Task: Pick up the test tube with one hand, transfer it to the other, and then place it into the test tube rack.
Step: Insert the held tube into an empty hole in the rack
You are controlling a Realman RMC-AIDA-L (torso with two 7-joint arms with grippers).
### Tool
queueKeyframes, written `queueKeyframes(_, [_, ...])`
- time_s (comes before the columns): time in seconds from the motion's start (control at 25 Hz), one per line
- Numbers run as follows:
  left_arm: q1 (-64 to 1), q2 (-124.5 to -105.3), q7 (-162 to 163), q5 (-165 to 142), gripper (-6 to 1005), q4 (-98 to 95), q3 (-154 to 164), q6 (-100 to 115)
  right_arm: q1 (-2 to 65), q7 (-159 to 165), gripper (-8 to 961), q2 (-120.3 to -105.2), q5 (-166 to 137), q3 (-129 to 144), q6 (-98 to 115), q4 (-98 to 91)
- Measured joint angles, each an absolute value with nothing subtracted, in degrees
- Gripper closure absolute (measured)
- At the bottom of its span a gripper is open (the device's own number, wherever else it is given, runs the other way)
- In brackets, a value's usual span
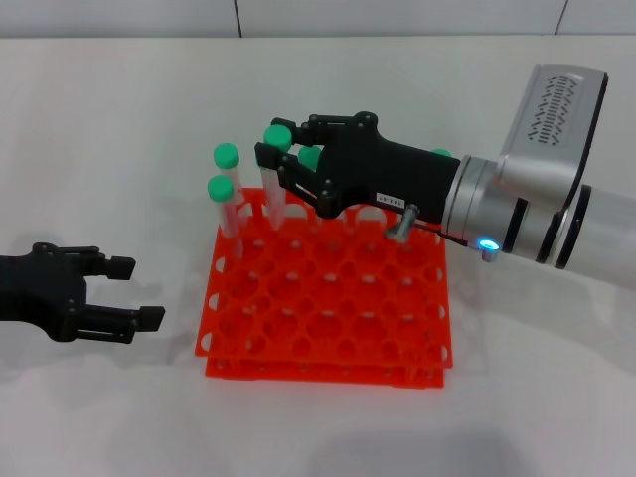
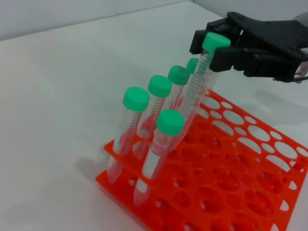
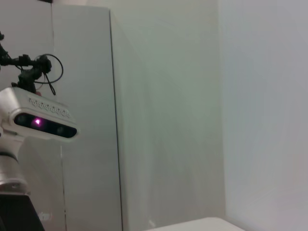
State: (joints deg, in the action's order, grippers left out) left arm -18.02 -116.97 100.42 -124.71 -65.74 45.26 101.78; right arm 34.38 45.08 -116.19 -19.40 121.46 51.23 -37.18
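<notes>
My right gripper (image 1: pixel 270 164), black with a small white label, is shut on the top of a clear test tube (image 1: pixel 277 135) with a green cap. It holds the tube tilted over the back row of the orange-red rack (image 1: pixel 328 328). In the left wrist view the gripper's fingers (image 2: pixel 226 55) clamp the tube (image 2: pixel 197 91) just below its cap, and the tube's lower end reaches into a back-row hole of the rack (image 2: pixel 240 192). My left gripper (image 1: pixel 139 292) is open and empty, low over the table to the left of the rack.
Several other green-capped tubes (image 1: pixel 221 189) stand in the rack's back-left holes, close around the held tube; they also show in the left wrist view (image 2: pixel 135 98). The right wrist view shows only a wall and a camera head (image 3: pixel 43 118).
</notes>
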Motion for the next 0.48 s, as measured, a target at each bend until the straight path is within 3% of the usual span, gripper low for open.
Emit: queueKeyframes(0.48, [-18.0,-117.37,100.3,-124.7,136,-65.7,45.3,101.8,34.4,44.8,683,-116.18,-19.4,122.8,49.6,-37.1])
